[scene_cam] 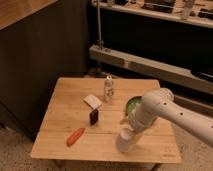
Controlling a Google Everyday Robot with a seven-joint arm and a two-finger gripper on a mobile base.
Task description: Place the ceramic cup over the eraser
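The ceramic cup (125, 141) is small, plain and white, and stands near the front edge of the wooden table (60, 125). My gripper (131, 129) is at the end of the white arm that comes in from the right. It is right at the cup's top rim on its right side. A flat white block (92, 101) lies mid-table, with a small black block (93, 117) just in front of it. I cannot tell which of the two is the eraser. Both lie left of the cup and apart from it.
A green bowl (132, 104) sits behind the gripper, partly hidden by the arm. A small patterned white bottle (108, 89) stands at the back middle. An orange-red object (75, 136) lies at the front left. A dark cabinet and a metal shelf stand behind the table.
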